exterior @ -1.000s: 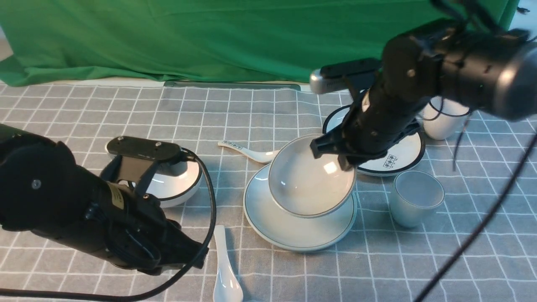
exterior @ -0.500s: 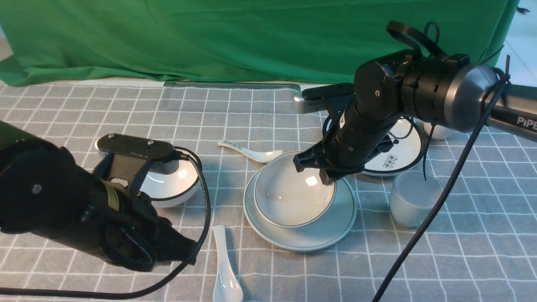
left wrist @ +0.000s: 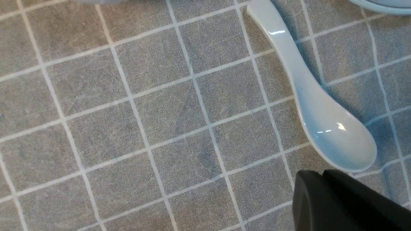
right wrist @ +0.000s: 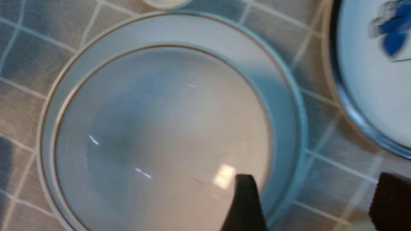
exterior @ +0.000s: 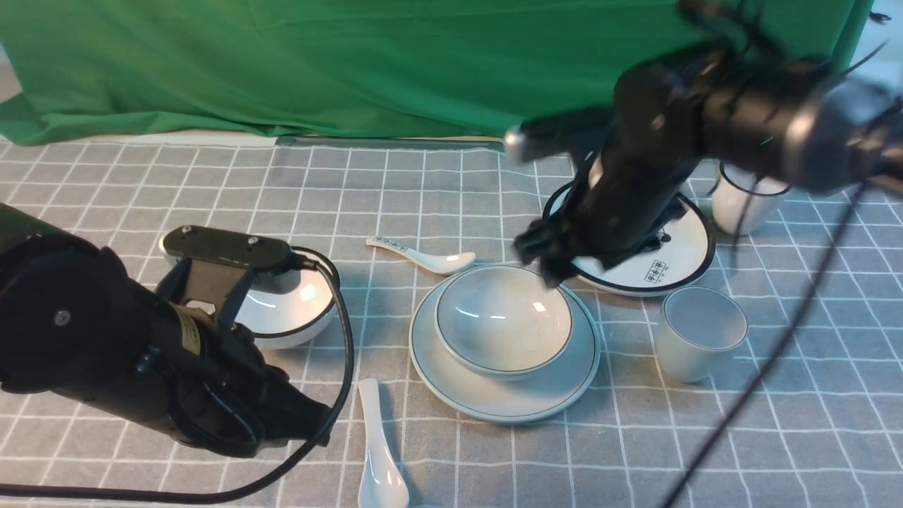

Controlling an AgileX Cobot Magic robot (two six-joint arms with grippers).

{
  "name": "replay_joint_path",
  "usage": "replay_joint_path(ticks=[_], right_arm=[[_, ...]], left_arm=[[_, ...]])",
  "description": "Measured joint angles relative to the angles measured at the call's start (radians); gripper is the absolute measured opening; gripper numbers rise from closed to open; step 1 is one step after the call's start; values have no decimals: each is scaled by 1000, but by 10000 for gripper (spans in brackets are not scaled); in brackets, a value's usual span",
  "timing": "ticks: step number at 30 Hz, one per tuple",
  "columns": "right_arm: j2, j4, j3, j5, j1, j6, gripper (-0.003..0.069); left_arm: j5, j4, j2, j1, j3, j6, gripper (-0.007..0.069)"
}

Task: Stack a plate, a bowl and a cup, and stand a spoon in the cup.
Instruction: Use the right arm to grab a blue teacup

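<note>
Found bowl (exterior: 502, 321) seated upright in plate (exterior: 487, 401) on worktop (exterior: 705, 444). Noted right jaws spread, astride bowl's far-right rim. Noted left jaws shut, empty. Recorded cup (exterior: 698, 335) standing just right of plate, spoon (exterior: 381, 462) lying front-left of it.

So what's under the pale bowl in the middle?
The big plain plate is under the bowl, and the bowl sits upright on it. Only the plate's outer ring shows; its middle is covered by the bowl.

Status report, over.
Right gripper open, empty, over bowl rim. Left gripper beside spoon, closed, empty. Bowl seated on plate. Cup stands free beside plate.
</note>
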Motion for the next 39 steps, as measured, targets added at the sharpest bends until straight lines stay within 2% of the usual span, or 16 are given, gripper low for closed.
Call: replay_joint_path(ticks=[4,9,11,12,17,25,27,30,32,37,39], right_arm=[[-92,-154,-2,169,-47,13,497],[-107,-176,38,291,-197,31,491],[-107,-149,60,293,-223,28,491],[-107,-85,93,266,-257,8,491],[-94,-9,156,167,-258,-24,496],[1,-5,163,124,-278,-21,512],[29,0,165,113,-278,-22,466],[45,6,165,102,-278,-25,185],[31,16,165,103,-278,-28,98],[-80,61,154,104,-277,-53,90],[-122,120,113,120,-276,-103,90]], left_arm=[[-14,0,0,0,0,0,10],[-18,0,0,0,0,0,10],[-19,0,0,0,0,0,10],[-19,-3,0,0,0,0,10],[-19,-3,0,0,0,0,10],[-19,-3,0,0,0,2,10],[-19,-3,0,0,0,2,10],[-19,-3,0,0,0,1,10],[-17,-3,0,0,0,1,10],[-15,-3,0,0,0,1,10],[-17,-3,0,0,0,1,10]])
